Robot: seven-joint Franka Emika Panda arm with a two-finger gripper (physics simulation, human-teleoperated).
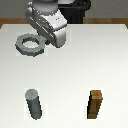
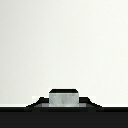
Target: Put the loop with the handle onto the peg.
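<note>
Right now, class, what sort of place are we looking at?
Probably a simulated robot test bench: a plain white table holding only a grey loop, an upright peg and a brown wooden block.

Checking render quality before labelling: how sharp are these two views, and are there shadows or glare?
Exterior view: coarse and pixelated, with soft edges on the loop with the handle, the peg and the wooden block; no glare on the white table. Wrist view: nearly all flat white, one blocky grey shape low down, a dark band beneath it.
</note>
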